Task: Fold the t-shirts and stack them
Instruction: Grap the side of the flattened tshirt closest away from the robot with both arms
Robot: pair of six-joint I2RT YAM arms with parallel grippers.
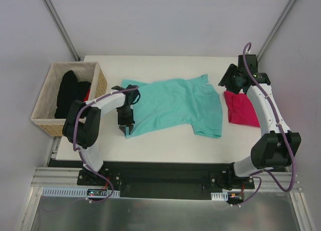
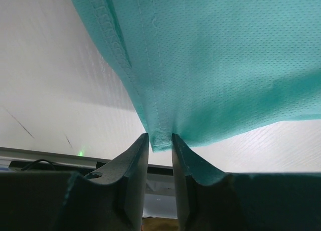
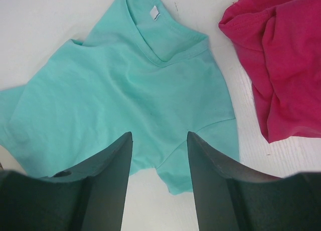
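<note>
Woven tan basket at the table's left edge holds black t-shirts. Left gripper is part open around the near-left hem corner of the teal t-shirt, which lies spread mid-table. Right gripper, jaws apart and empty, hovers near the crumpled magenta t-shirt at the right edge.

Bare table strip along near edge, teal t-shirt covering the middle, basket flanking left, pink t-shirt right
</note>
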